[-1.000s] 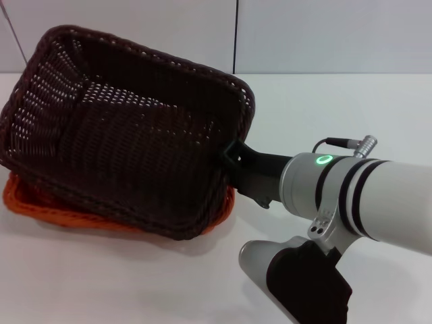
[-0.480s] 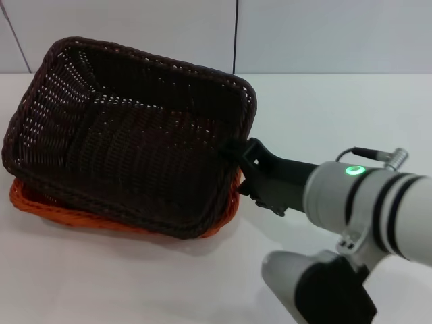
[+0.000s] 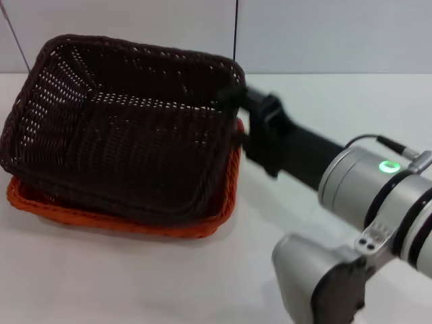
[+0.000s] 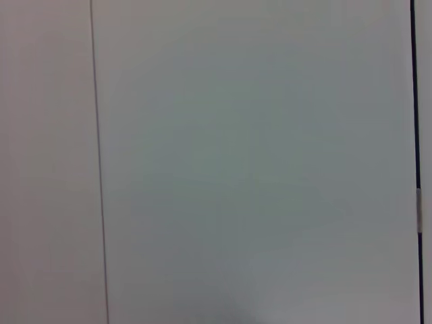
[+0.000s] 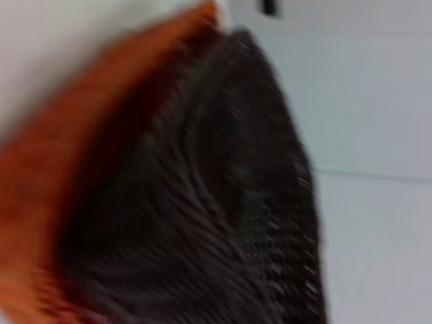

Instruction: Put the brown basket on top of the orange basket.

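The dark brown basket [image 3: 121, 135] rests nested in the orange basket [image 3: 135, 224] at the left of the white table in the head view. It is slightly tilted, with its right side a little raised. My right gripper [image 3: 235, 101] reaches in from the right and is open at the brown basket's right rim near the far corner. The right wrist view shows the brown basket [image 5: 223, 202] close up, with the orange basket [image 5: 81, 155] beside it. My left gripper is out of view; its wrist view shows only a wall.
The white table [image 3: 135, 283] stretches in front of and to the right of the baskets. A pale panelled wall [image 3: 324, 34] stands right behind them. My right arm [image 3: 378, 189] crosses the right side of the table.
My right gripper has swung the brown basket's right rim away from me and raised it, so the basket now sits tilted in the orange basket.
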